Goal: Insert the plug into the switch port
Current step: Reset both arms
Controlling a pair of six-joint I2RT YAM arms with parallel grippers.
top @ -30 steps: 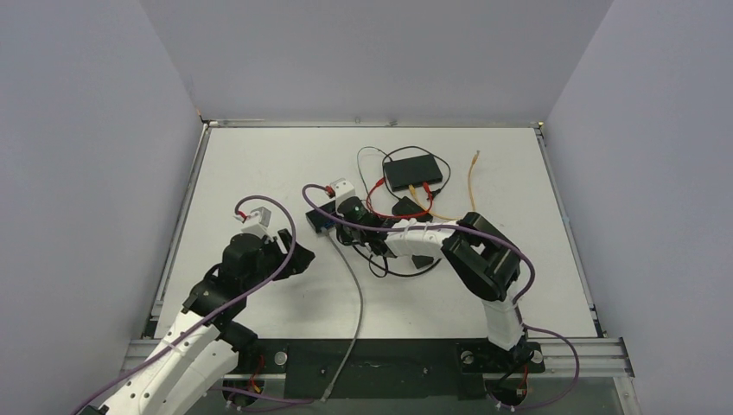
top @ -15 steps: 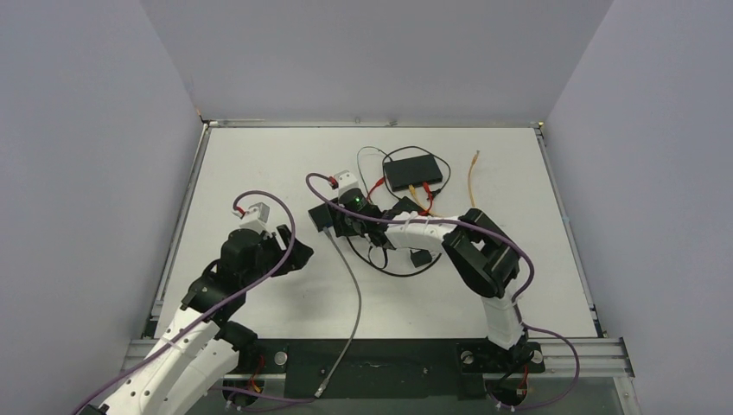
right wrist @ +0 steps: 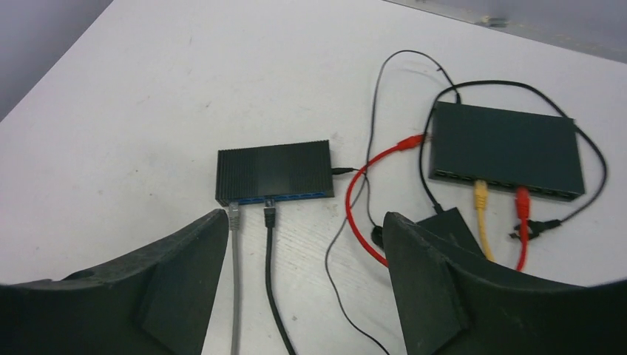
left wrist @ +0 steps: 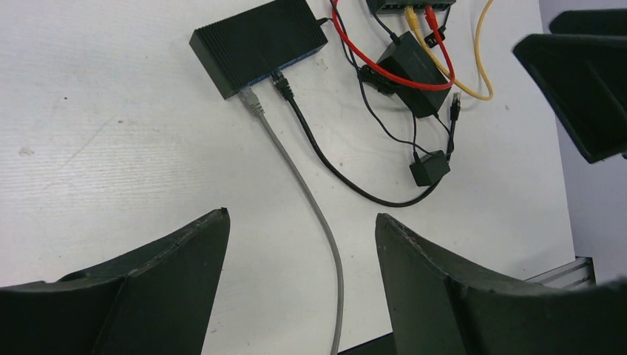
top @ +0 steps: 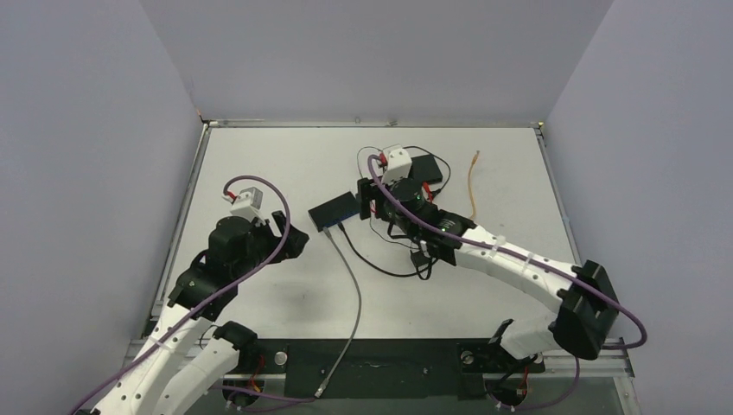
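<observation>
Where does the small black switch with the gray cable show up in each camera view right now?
Top external: small switch mid-table, just left of centre.
Left wrist: small switch top, left of centre, tilted.
Right wrist: small switch centre-left, ports toward the camera.
Shared landmark: gray cable leaving its port side.

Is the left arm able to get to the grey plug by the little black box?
Probably yes. The left gripper is open and empty, and the grey plug at the small switch lies ahead with nothing between. The black plug beside it leaves little room.
</observation>
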